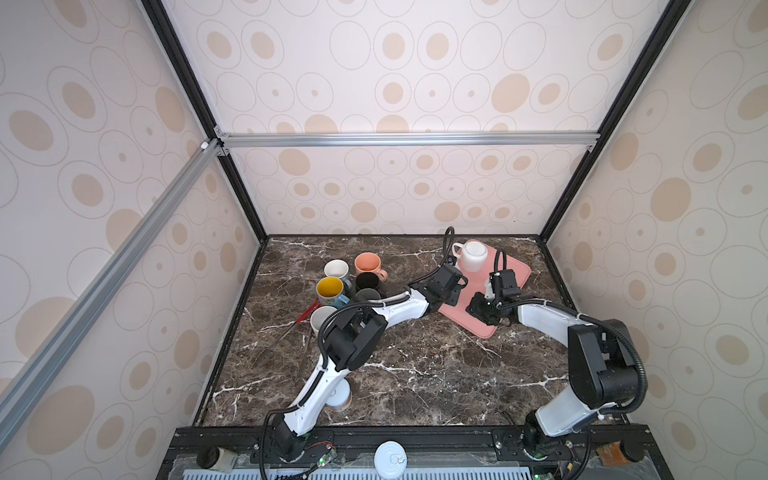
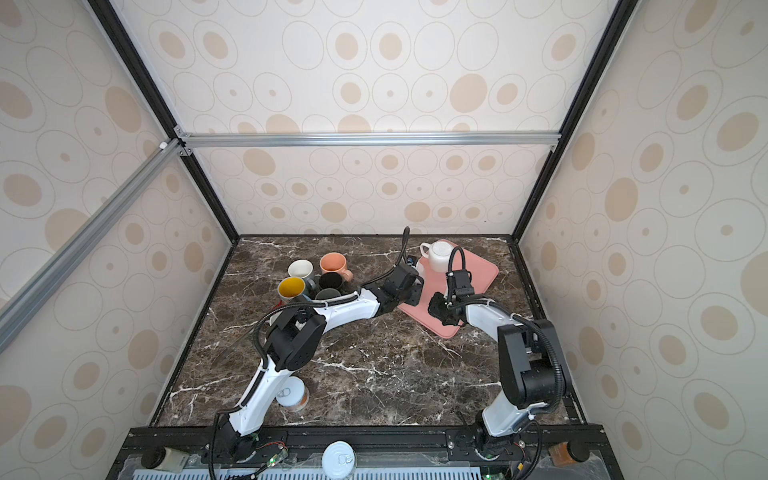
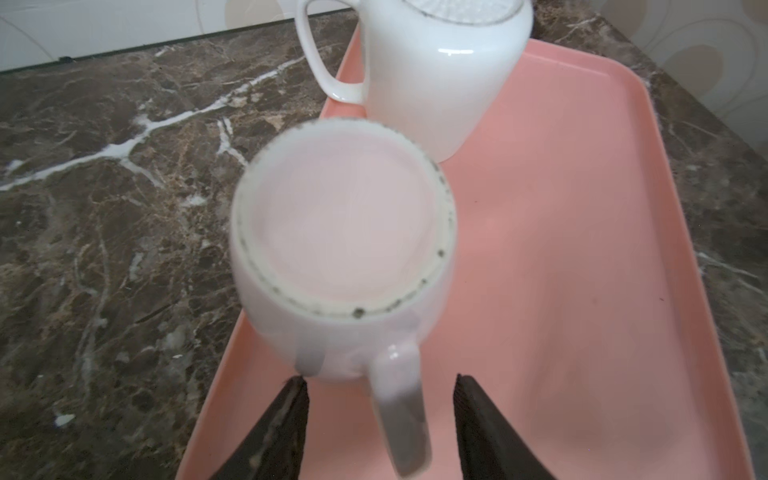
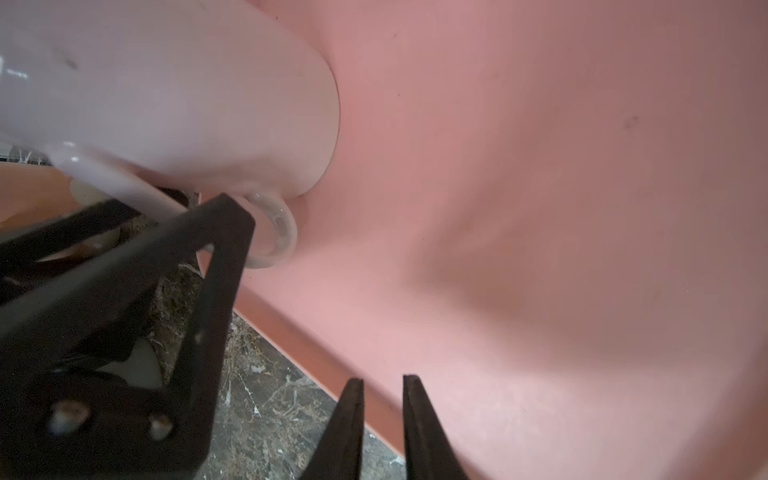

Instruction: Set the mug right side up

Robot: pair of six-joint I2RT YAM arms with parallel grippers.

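The left gripper (image 3: 380, 378) stands moderately wide. Its two black fingers (image 3: 286, 428) rise from the bottom of the left wrist view, and a mug handle lies in the gap between them, touching neither. That handle belongs to the rounded white ceramic mug (image 3: 340, 232) in the centre of the frame. The mug is mouth down with its unglazed base ring up, somewhat blurred, at the left edge of the flat pink plastic tray (image 3: 561, 249). Just beyond it, at the top of the frame, a second white ceramic mug (image 3: 436, 83) also stands mouth down on the tray, with its handle to the left. The dark brown marble tabletop (image 3: 104, 208) fills the left side.

The right gripper (image 4: 383, 378), at the bottom centre of the right wrist view, is nearly closed. Only a narrow slit shows between its jaws, with nothing in it, and it sits above the tray's rim. The rounded mug fills the upper left of that view.

In both top views the left arm's wrist covers the rounded mug, right of centre. A cluster of upright coloured mugs (image 1: 367, 281) sits on the tabletop left of centre.
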